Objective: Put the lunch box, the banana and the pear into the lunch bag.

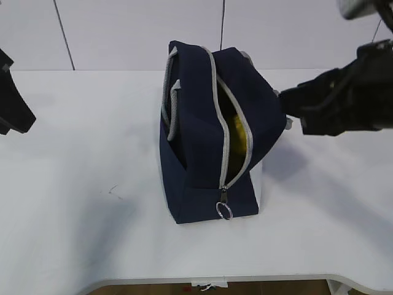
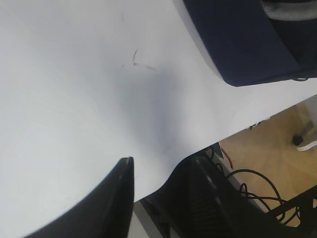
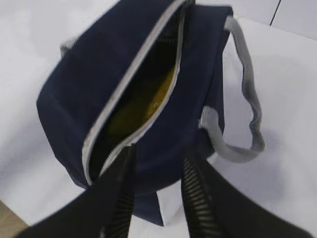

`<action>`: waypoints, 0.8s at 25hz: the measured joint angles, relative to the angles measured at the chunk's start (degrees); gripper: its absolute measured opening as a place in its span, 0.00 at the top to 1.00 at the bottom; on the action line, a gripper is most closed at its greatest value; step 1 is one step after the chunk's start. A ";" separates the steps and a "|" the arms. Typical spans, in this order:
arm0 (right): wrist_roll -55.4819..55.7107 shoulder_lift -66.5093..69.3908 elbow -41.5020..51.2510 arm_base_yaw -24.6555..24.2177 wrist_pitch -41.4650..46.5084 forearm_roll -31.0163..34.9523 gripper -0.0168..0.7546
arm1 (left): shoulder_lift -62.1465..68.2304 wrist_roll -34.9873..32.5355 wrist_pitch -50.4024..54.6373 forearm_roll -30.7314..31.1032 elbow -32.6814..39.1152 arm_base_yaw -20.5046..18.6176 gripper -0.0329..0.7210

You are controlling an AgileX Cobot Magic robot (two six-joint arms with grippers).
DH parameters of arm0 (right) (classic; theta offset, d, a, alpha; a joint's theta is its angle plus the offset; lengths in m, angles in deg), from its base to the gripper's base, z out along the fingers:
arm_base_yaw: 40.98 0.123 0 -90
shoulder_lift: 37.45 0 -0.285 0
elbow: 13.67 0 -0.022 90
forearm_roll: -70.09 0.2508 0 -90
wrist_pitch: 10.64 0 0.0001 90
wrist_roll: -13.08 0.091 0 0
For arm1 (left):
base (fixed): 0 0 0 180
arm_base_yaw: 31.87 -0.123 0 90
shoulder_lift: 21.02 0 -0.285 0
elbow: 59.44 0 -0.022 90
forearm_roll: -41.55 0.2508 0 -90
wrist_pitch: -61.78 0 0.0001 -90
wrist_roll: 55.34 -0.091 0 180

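Observation:
The navy lunch bag (image 1: 196,141) stands mid-table with its grey zipper drawn open, ring pull (image 1: 225,211) at the near end. Something yellow (image 1: 238,138) lies inside; whether it is the banana or the pear I cannot tell. It also shows as a yellow shape (image 3: 143,101) through the slit of the lunch bag (image 3: 74,84) in the right wrist view. The lunch box is hidden. My right gripper (image 1: 284,114) sits at the bag's far right end. In its own view the right gripper (image 3: 159,153) has its fingers apart over the bag's end. My left gripper (image 2: 161,163) is open and empty over bare table.
Grey handles (image 1: 172,110) lie on the bag's left side, and one handle loop (image 3: 247,99) sticks out from its right side. The left arm (image 1: 15,110) stays at the far left edge. The table's front edge (image 1: 245,279) is near; below it are floor and cables (image 2: 257,188).

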 joint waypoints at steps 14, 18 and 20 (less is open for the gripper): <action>-0.93 6.81 4.24 0.69 -6.23 6.26 0.66 | 0.00 0.00 0.04 0.22 0.00 0.00 0.57; -3.39 6.48 8.26 0.81 -12.83 5.38 0.66 | 0.00 0.00 0.13 0.22 0.00 0.00 0.57; -3.88 6.43 10.22 0.94 -15.63 3.54 0.66 | 0.00 0.00 0.13 0.22 0.00 0.00 0.57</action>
